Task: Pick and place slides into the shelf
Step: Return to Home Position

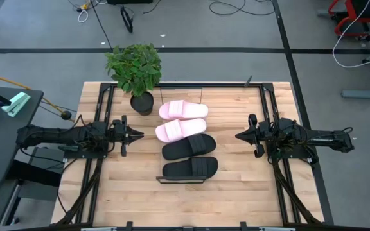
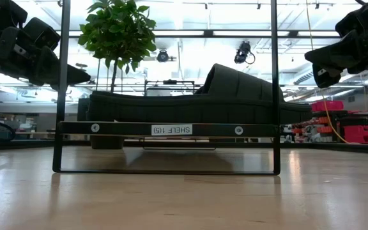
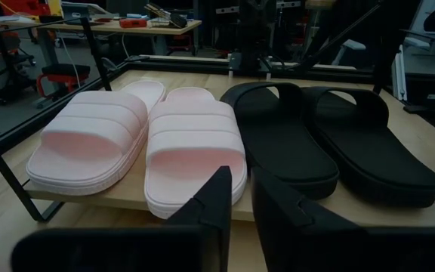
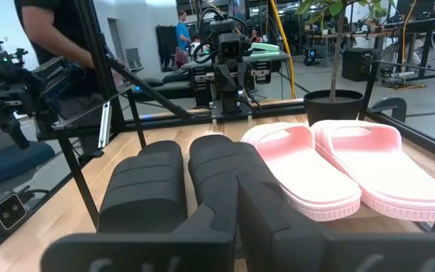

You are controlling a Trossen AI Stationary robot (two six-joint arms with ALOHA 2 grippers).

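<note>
Four slides lie side by side, soles down, on the shelf's [image 2: 171,130] light plank top. Two are pale pink [image 1: 183,110] [image 1: 182,130] at the far end and two are black [image 1: 188,148] [image 1: 190,168] at the near end. The left wrist view shows the pink pair [image 3: 89,143] [image 3: 195,151] beside the black pair [image 3: 278,143] [image 3: 376,151]. My left gripper [image 1: 140,135] hovers slightly open, left of the shelf and pointing at it. My right gripper [image 1: 237,136] hovers shut on the right side, facing the slides [image 4: 225,174]. Neither touches anything.
A potted plant [image 1: 137,70] stands on the table beside the shelf's far end, near the left arm's side. Black metal frame rails [image 1: 95,167] [image 1: 281,173] run along the table's left and right. Bare wood [image 1: 236,192] lies near the front edge. A person stands beyond the table [image 4: 51,23].
</note>
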